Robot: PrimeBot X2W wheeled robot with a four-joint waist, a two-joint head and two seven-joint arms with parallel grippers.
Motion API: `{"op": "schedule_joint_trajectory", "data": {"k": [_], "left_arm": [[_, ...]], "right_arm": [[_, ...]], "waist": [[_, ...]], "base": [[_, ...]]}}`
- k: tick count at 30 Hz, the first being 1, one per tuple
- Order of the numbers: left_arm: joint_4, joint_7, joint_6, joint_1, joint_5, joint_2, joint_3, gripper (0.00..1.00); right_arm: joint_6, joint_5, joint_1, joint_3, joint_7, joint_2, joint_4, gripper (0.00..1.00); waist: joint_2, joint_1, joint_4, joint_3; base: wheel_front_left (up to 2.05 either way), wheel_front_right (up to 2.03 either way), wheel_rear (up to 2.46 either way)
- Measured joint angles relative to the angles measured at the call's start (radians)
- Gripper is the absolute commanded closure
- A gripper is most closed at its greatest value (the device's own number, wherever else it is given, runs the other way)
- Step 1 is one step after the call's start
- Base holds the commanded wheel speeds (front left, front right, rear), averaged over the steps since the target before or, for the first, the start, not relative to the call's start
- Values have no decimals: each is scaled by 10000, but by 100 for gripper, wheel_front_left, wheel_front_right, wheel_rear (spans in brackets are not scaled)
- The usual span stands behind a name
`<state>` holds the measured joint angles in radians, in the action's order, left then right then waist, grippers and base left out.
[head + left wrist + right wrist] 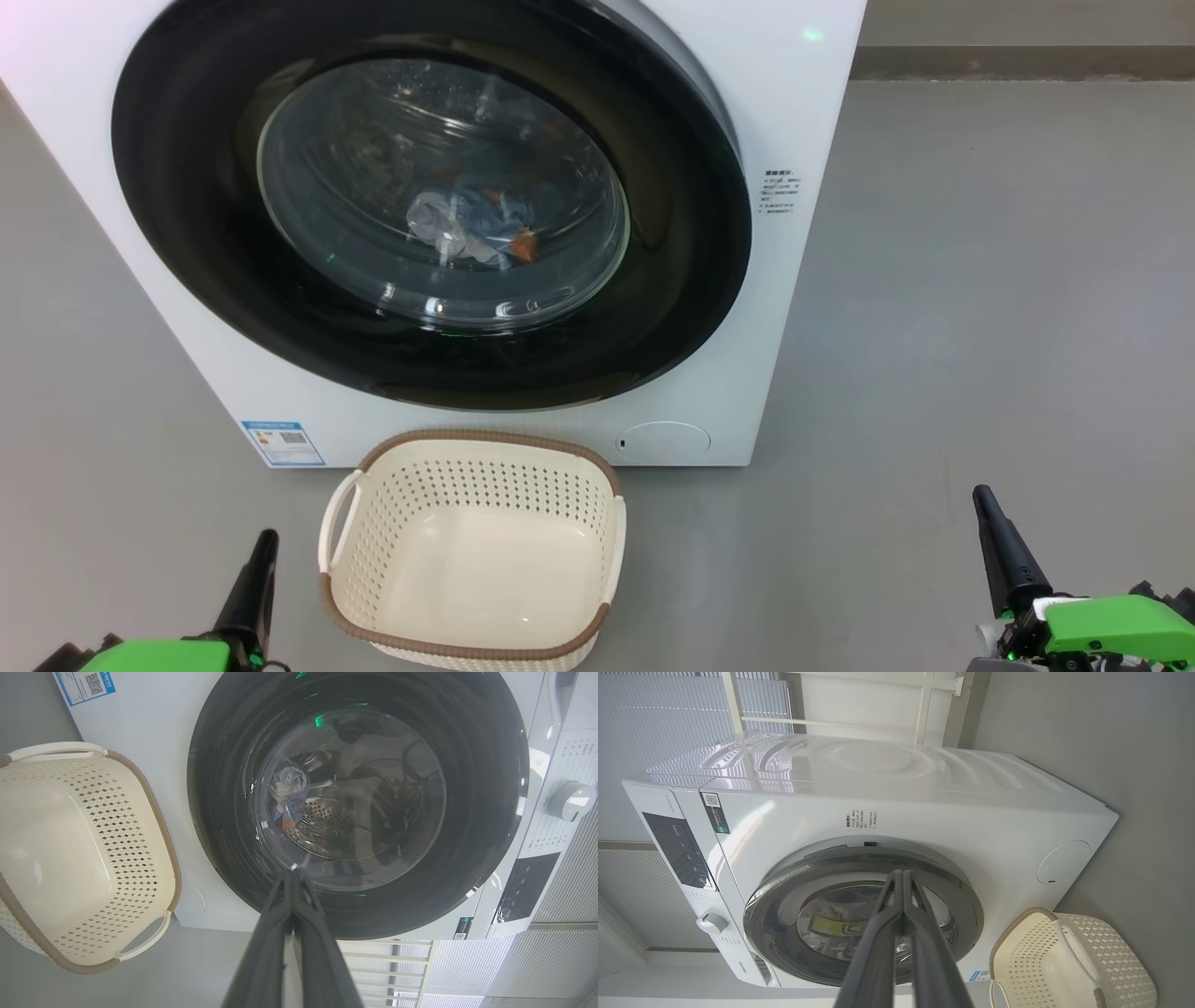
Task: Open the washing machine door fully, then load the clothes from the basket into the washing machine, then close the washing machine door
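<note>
Lower left: left gripper (266,549) sat pinched shut, empty. Centre: cream perforated plastic basket (485,438) lay bare below white washing machine (794,93); its black-rimmed round glass door (187,196) was closed over light-blue clothes (467,229). Lower right: right gripper (988,509) likewise. Risk: half-latched door could swing open.

You're looking at a household-style laundry corner. A white front-loading washer (812,140) stands on a bare grey floor (980,280), with a perforated basket (485,437) on the floor just in front of it. Clothes (467,229) lie behind its round glass. The washer has a blue label (283,442), a dial (571,800) and a dark display (677,854). Behind it are white slats (668,718) and a white frame (924,709).
</note>
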<state>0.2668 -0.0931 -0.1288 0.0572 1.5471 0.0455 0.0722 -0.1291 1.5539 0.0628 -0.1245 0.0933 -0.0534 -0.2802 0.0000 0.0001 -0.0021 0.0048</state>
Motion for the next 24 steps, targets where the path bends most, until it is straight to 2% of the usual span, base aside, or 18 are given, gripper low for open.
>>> {"op": "schedule_joint_trajectory", "data": {"k": [5, 24], "left_arm": [[0, -140, 0, 81, 522, -61, 40, 100], [0, -140, 0, 90, 543, -77, 59, 100]], "right_arm": [[0, 416, 0, -84, 123, 40, 44, 100], [0, 508, 1, -111, 123, 61, 50, 100]], "waist": [[0, 0, 21, -18], [0, 0, 21, -18]], "base": [[0, 0, 0], [0, 0, 0]]}}
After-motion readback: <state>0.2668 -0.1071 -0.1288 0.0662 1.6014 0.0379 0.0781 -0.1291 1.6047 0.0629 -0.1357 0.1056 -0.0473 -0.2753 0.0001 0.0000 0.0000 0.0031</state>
